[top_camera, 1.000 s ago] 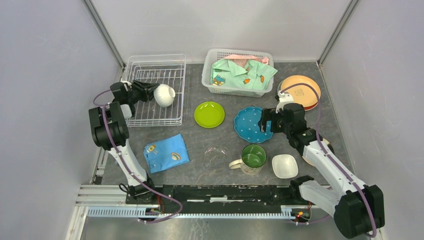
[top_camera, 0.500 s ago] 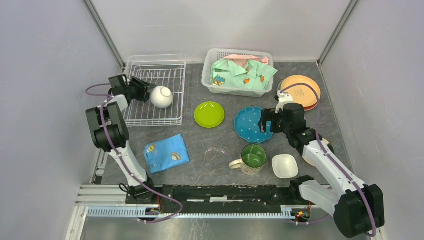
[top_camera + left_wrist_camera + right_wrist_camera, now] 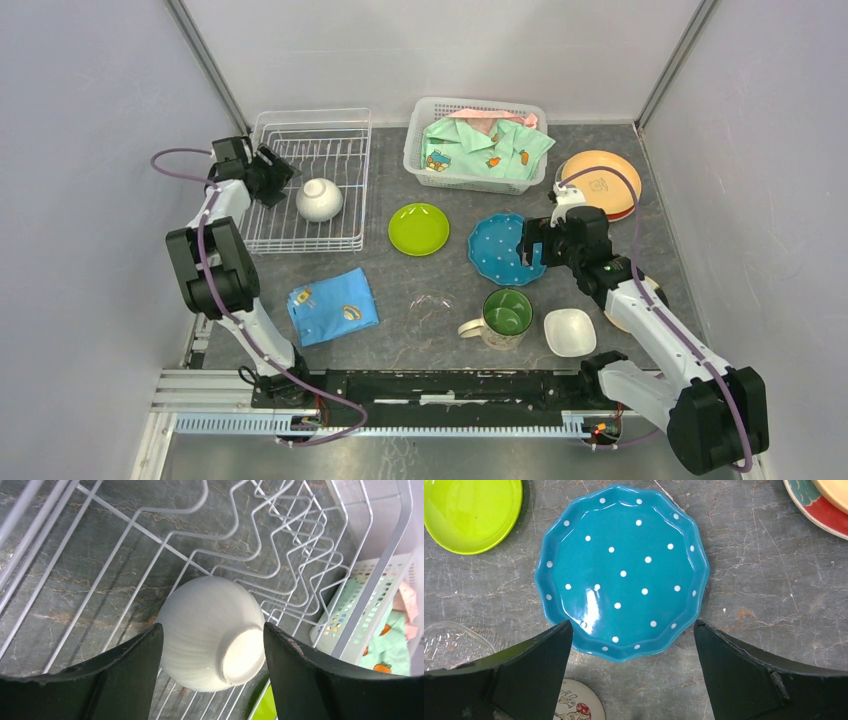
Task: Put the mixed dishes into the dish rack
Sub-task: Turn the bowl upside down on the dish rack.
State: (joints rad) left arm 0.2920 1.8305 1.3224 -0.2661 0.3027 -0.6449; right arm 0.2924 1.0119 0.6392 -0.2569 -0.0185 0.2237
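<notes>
A white bowl [image 3: 320, 199] lies on its side in the white wire dish rack [image 3: 345, 135], its base toward my left wrist camera [image 3: 215, 632]. My left gripper [image 3: 279, 177] is open and empty, just left of the bowl and clear of it; in the left wrist view the gripper [image 3: 212, 627] has a finger showing on either side of the bowl. My right gripper [image 3: 527, 248] is open and empty over the near edge of the blue dotted scalloped plate [image 3: 500, 245]; in the right wrist view the gripper [image 3: 632, 624] straddles that plate [image 3: 623, 572].
On the table are a lime-green plate [image 3: 419, 228], a green-lined mug [image 3: 503, 317], a small white bowl [image 3: 569, 331], orange and red plates [image 3: 600, 180], a clear glass dish [image 3: 430, 302] and a blue cloth [image 3: 332, 305]. A basket of clothing [image 3: 475, 145] stands at the back.
My left gripper let go of the white bowl and drew back to the left. The bowl now rests in the rack. The right arm has not moved.
</notes>
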